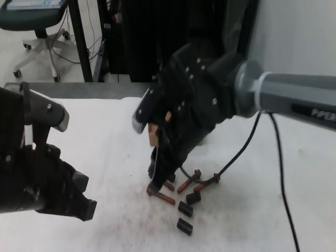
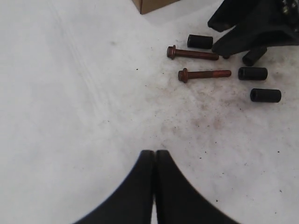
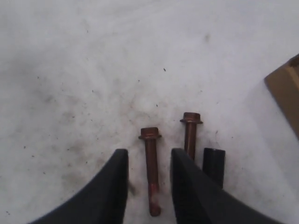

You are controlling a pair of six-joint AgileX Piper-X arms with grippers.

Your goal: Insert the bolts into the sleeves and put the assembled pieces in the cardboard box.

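Two fingers of the left gripper [image 2: 154,154] are pressed together on nothing, over the bare white bench [image 2: 70,116] at the near side. Beyond it, four black sleeves [image 2: 265,95] lie loose beside copper-coloured bolts [image 2: 204,73], all flat on the bench. Over that cluster the right gripper [image 3: 149,154] has its jaws parted, straddling one bolt [image 3: 150,135] with a gap on both sides. A second bolt [image 3: 190,133] and a sleeve [image 3: 214,163] lie just beside one finger. Farthest back sits the cardboard box [image 2: 154,4], apart from the loose parts.

Office chair [image 1: 23,20], white bench [image 1: 105,157] w/ dirt specks
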